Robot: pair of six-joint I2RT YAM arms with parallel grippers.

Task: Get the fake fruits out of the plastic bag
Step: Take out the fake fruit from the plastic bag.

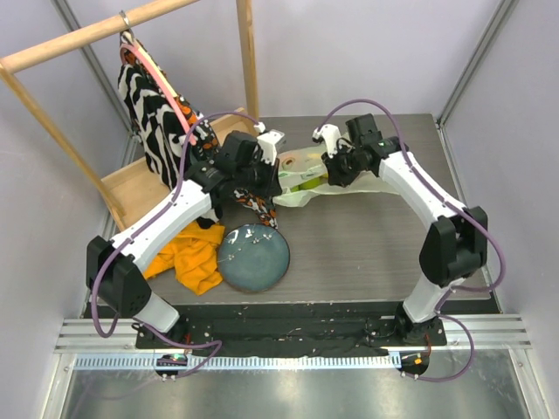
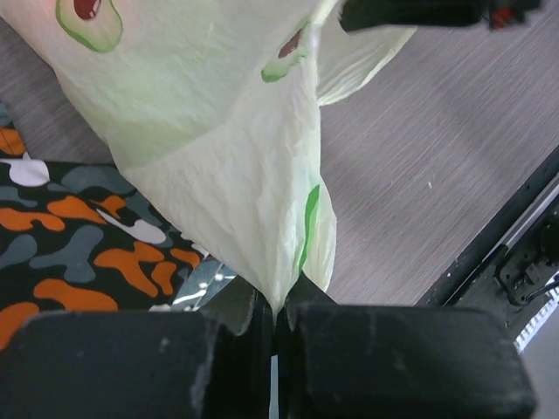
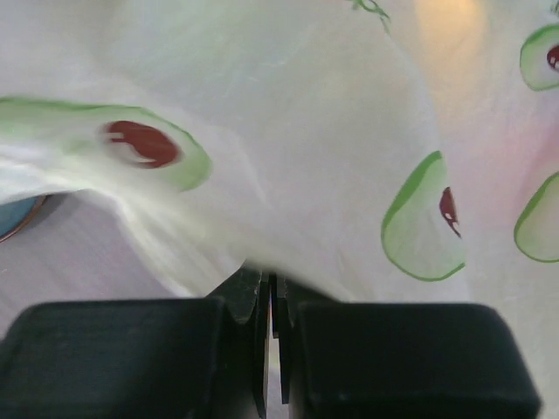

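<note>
The plastic bag [image 1: 301, 175], pale green with avocado prints, hangs stretched between my two grippers at the back middle of the table. In the left wrist view a fold of the plastic bag [image 2: 236, 157] runs down into my left gripper [image 2: 278, 307], which is shut on it. My right gripper [image 3: 272, 284] is shut on the plastic bag [image 3: 288, 157], whose film fills that view. In the top view my left gripper [image 1: 272, 175] is at the bag's left end and my right gripper [image 1: 336, 173] near its middle. The fake fruits are hidden inside; only yellow-green and tan-orange shapes show through the film.
A grey-blue round plate [image 1: 253, 257] lies in front of the bag. An orange cloth [image 1: 196, 253] sits left of the plate, and a camouflage cloth [image 1: 255, 201] lies under my left arm. A wooden rack [image 1: 131, 183] with a zebra-print cloth [image 1: 153, 113] stands at the back left.
</note>
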